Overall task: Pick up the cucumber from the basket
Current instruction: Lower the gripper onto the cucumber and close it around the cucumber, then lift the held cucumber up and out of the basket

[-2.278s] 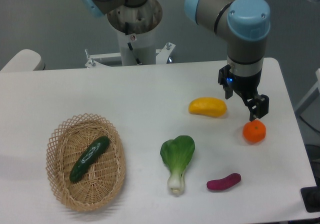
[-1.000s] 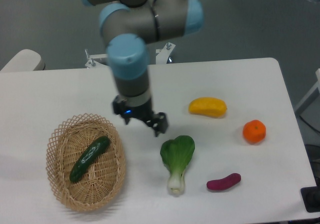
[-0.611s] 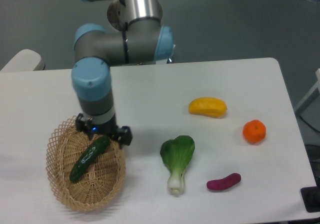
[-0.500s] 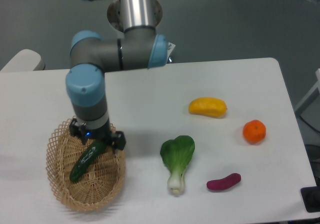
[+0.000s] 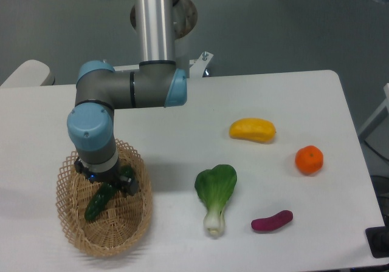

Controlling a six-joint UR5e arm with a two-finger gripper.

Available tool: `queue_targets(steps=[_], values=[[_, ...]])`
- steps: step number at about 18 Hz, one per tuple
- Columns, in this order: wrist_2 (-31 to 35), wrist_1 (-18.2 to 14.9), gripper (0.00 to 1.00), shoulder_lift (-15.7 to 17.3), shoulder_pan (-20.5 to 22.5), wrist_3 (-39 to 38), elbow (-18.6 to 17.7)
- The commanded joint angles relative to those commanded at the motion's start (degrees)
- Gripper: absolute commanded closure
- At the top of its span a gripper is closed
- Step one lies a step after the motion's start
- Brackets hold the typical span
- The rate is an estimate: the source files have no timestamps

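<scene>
The dark green cucumber lies slantwise in the oval wicker basket at the front left of the table. Its lower end shows; its middle is hidden under the wrist. My gripper points straight down into the basket, right over the cucumber's middle. Its dark fingers stand apart on either side of the cucumber, so it is open. I cannot tell whether the fingers touch the cucumber.
A leafy bok choy lies right of the basket. A yellow fruit, an orange and a short purple vegetable lie farther right. The arm's base stands behind the table's far edge.
The arm has swung from the right side near the orange across the table to the left, and the gripper has come down into the basket over the cucumber. The cucumber has not moved.
</scene>
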Motion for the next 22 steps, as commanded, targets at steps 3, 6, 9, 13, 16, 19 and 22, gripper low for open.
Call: queue_targets(steps=[3,6,9,13,16,19,22], values=[[0.0,0.0,0.0,-0.53,-0.97,-0.26,-0.26],[0.09,1.14,0.0,-0.62,-1.15,-0.09,-0.79],[0.09,2.28,0.04,-0.88,-1.15,0.0,-1.49],[0.09,2.46,0.3,-0.88,-1.06,0.17,-1.41],[0.09,2.46,0.43,-0.88,-1.06,0.52,-1.41],[0.09,2.46,0.59,-0.88,-1.06,1.67,-1.23],[0.09,2.29,0.68,-0.62,-1.06,2.72,-0.62]])
